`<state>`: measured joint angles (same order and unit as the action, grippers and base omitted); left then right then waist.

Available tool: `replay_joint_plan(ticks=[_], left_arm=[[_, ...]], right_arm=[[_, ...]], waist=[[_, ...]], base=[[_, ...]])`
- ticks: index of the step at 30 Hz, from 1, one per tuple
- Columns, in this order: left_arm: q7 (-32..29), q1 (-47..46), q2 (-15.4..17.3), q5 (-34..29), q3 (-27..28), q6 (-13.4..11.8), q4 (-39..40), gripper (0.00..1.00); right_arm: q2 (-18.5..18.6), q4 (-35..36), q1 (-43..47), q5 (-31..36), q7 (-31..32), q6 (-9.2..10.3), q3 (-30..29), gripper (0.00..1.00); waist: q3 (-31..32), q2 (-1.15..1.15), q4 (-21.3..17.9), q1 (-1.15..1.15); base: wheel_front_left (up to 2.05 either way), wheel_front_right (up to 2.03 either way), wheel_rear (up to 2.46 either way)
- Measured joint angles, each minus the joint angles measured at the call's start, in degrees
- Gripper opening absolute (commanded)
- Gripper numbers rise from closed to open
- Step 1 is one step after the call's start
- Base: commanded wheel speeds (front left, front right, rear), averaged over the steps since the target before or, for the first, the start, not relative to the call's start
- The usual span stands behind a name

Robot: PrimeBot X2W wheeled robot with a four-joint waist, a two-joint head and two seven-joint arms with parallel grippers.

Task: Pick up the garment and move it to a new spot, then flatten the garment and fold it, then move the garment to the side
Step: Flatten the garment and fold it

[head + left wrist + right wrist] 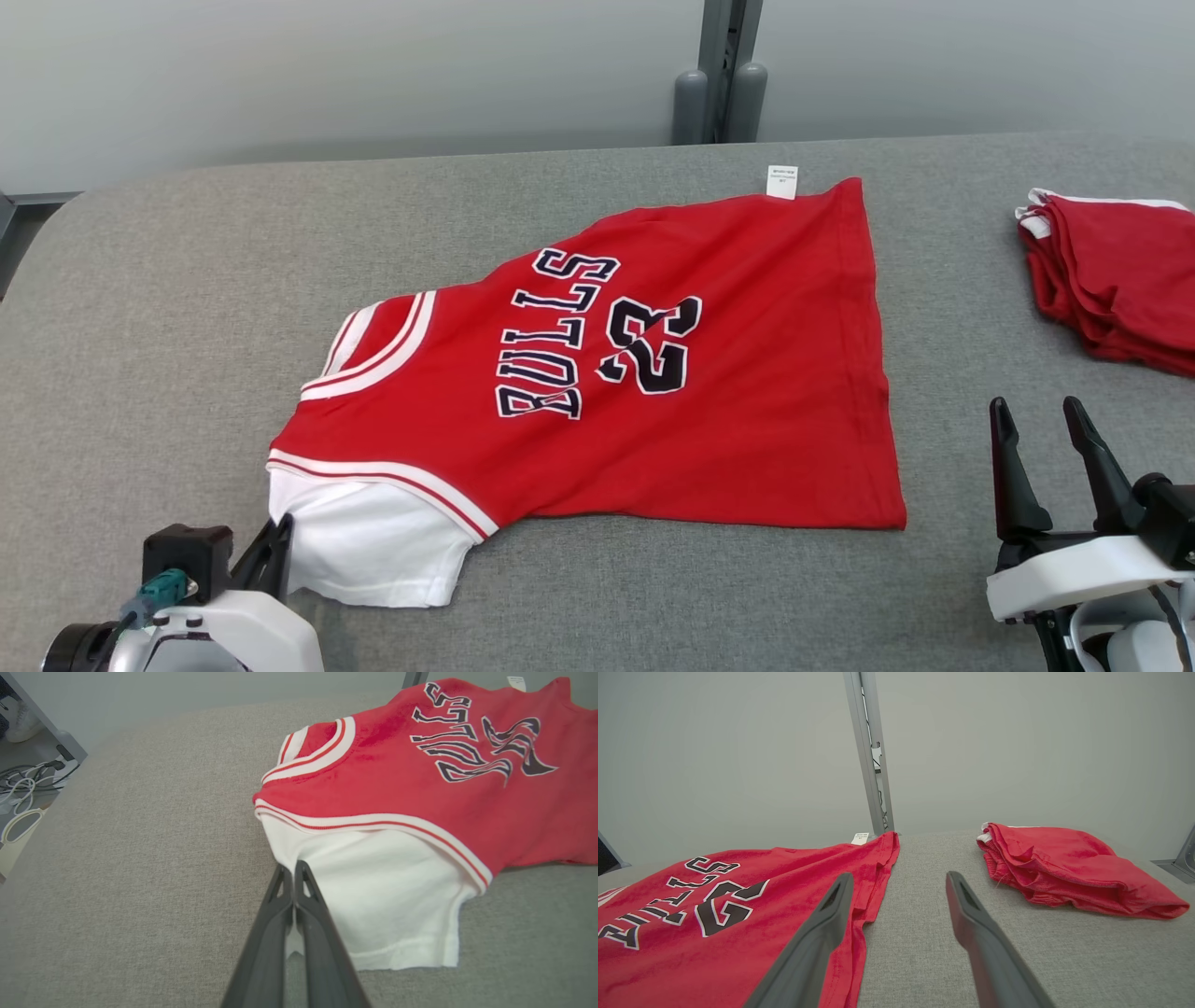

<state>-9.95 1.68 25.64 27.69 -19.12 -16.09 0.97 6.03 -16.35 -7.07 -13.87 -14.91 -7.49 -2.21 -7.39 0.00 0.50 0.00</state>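
Observation:
The garment [653, 392] is a red jersey with "BULLS 23" on it and a white sleeve, lying flat on the grey padded table [168, 280]. My left gripper [277, 546] is at the lower left. In the left wrist view its fingers [280, 914] are pressed together, and the left gripper [294, 865] meets the near left edge of the garment's [420, 788] white sleeve. My right gripper [1035, 403] stands open at the lower right, just right of the jersey's hem. In the right wrist view the right gripper [899, 877] has nothing between its fingers, and the garment [714, 933] lies under its left finger.
Another red garment [1120, 280] lies folded at the table's right edge, also in the right wrist view [1064, 868]. A grey metal post [724, 65] rises behind the table. Left of the table, cables [23, 788] lie on the floor.

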Motion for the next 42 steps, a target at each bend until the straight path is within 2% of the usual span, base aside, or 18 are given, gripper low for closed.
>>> replay_joint_plan(ticks=[12,13,14,15,16,21,25,34,42], left_arm=[[9.32,-8.53,-5.76,2.53,0.94,3.75,-18.29,0.0],[10.21,-9.42,-6.37,2.61,0.92,3.94,-19.92,0.05],[11.06,-10.23,-6.87,2.61,0.84,4.12,-21.61,0.33],[11.99,-10.83,-7.38,2.61,0.79,4.49,-23.02,0.81],[13.17,-11.4,-7.89,2.66,0.84,4.6,-24.34,1.0],[19.11,-12.94,-9.36,2.67,1.4,5.5,-28.95,1.0],[22.16,-12.9,-10.14,3.01,1.7,6.12,-29.17,1.0],[24.62,-8.41,-11.38,2.57,3.01,5.61,-21.91,1.0],[24.94,-5.22,-14.36,-1.11,5.1,6.48,-13.39,1.0]], right_arm=[[0.2,-0.45,-0.83,-0.15,0.01,0.0,0.05,1.0],[0.2,-0.55,-0.9,-0.15,0.0,0.0,-0.08,1.0],[0.2,-0.6,-0.9,-0.15,0.01,0.0,-0.23,1.0],[0.2,-0.65,-0.89,-0.13,0.0,0.0,-0.53,1.0],[0.2,-0.65,-0.88,-0.03,0.01,0.0,-0.85,1.0],[-0.04,-0.62,-0.2,0.47,0.0,0.0,-3.52,1.0],[-0.37,-0.81,0.79,1.36,0.0,0.0,-5.19,1.0],[-1.05,-1.67,0.76,1.26,0.0,0.0,-1.27,1.0],[-1.94,3.93,0.5,3.86,-0.01,0.0,-0.73,1.0]], waist=[[-1.01,0.0,-1.32,0.0],[-1.09,0.0,-1.42,0.0],[-1.14,0.0,-1.51,0.0],[-1.17,0.0,-1.61,0.0],[-1.19,0.0,-1.7,0.0],[-0.95,0.0,-1.92,0.0],[-0.66,0.0,-1.89,0.0],[-0.25,0.0,-1.57,0.0],[0.29,0.0,-1.03,0.0]], base=[[0.0,0.0,0.0],[0.0,0.0,0.0],[0.0,0.0,0.0],[0.0,0.0,0.0],[0.0,0.0,0.0],[0.0,0.0,0.0],[0.0,0.0,0.0],[0.0,0.0,0.0],[0.0,0.0,0.0]])
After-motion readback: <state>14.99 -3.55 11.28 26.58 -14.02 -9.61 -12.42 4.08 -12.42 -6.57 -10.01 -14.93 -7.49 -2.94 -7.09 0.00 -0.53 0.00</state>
